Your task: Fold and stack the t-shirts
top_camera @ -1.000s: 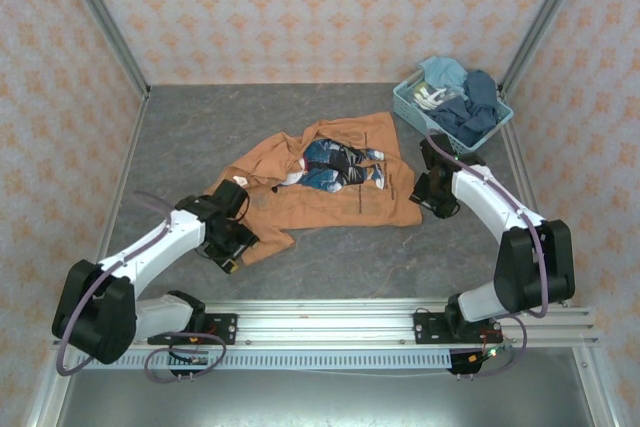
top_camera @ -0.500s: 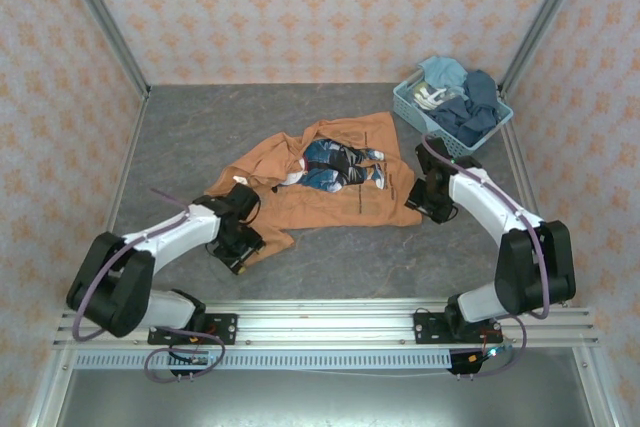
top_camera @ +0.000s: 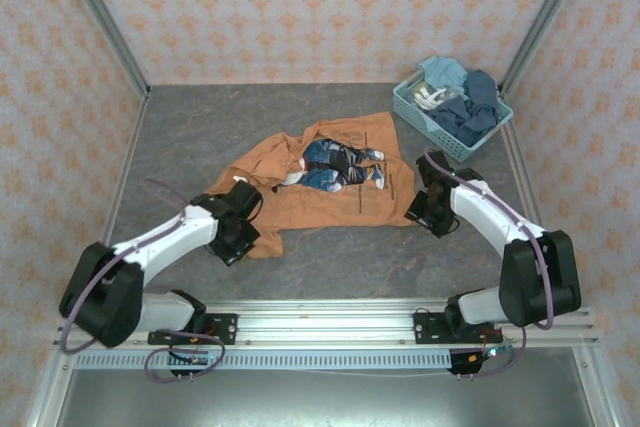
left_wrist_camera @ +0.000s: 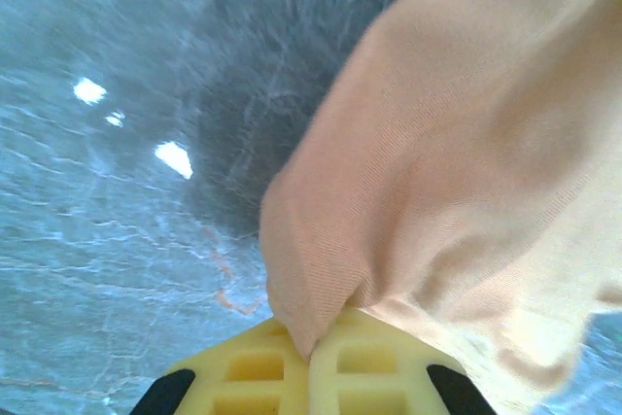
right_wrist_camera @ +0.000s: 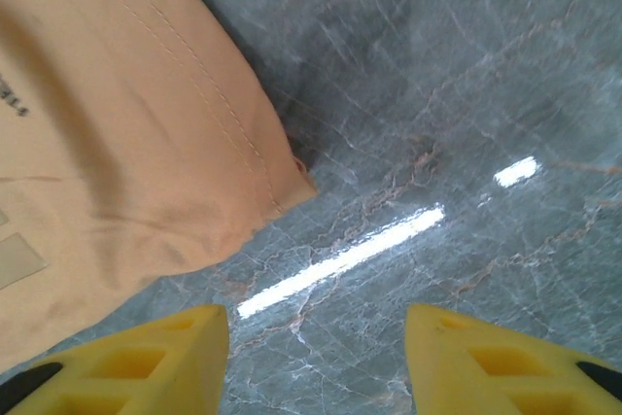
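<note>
The left gripper [top_camera: 238, 237] has its jaws pressed together on a fold of the orange shirt [top_camera: 330, 209]. On the left wrist view the cloth rises out of the seam between the yellow fingers [left_wrist_camera: 255, 376] and billows up and to the right of them, with bare grey table [top_camera: 200, 137] to their left. The shirt lies crumpled and half spread in the middle, beyond and to the right of these jaws, its dark blue, white and red print [top_camera: 338, 165] facing up. The step in hand looks like pulling the near hem out flat before any fold. That probably wants both near corners held, so the left pinch should stay firm and low while the cloth is drawn taut, not lifted into a bunch. The right gripper [top_camera: 432, 211] has its jaws spread wide with nothing between them. The shirt's other near corner lies just ahead and to the left of that gap, flat on the table. To take it, the jaws would need to move forward and left and close over the stitched hem. Beyond and to the right of those jaws stands a pale blue basket [top_camera: 425, 129] heaped with blue clothes [top_camera: 472, 112], near enough that a wide outward swing might clip it.
</note>
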Controlling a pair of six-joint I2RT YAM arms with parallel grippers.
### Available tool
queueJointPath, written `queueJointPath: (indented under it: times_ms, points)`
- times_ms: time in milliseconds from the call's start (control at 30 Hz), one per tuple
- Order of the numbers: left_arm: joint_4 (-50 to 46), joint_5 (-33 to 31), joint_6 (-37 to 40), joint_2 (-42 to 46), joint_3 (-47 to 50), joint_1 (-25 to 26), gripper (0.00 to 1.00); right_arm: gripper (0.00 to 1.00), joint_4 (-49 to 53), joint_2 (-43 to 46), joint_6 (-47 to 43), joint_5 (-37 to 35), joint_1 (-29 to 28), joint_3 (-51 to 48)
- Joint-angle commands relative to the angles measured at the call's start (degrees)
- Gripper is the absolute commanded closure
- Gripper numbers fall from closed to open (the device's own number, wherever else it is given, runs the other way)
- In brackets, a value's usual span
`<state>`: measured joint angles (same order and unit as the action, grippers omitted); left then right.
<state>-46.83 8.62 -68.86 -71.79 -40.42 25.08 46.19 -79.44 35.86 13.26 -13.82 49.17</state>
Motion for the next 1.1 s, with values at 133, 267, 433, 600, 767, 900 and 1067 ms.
queueJointPath:
  times_ms: [133,267,433,600,767,900,1067]
  points:
    - [-6.7,-6.3,-0.5,8.1,2.3,-1.6,1.00,0.51,-5.7,-4.8,5.4,3.2,0.7,-1.3]
    - [-6.8,-6.3,-1.1,9.0,2.5,-1.7,1.00,0.52,-6.4,-6.5,5.6,2.8,1.3,-0.8]
    - [-6.3,-5.9,-1.4,9.3,2.9,-1.7,1.00,0.55,-8.3,-9.9,5.1,2.6,3.0,-0.9]
    - [-5.9,-5.9,-1.2,9.3,2.9,-1.7,1.00,0.60,-10.9,-14.6,4.6,3.1,3.4,1.6]
    - [-5.0,-7.0,-0.6,9.3,1.5,-2.0,1.00,0.85,-14.8,-18.8,5.7,4.6,3.4,3.6]
    - [-4.2,-8.1,1.9,9.4,-2.6,-5.4,1.00,1.00,-13.7,-17.6,3.9,4.0,3.2,9.6]
    - [-4.8,-9.9,7.5,8.5,-15.8,-12.9,1.00,1.00,-7.6,-13.0,-0.9,3.4,2.7,24.7]
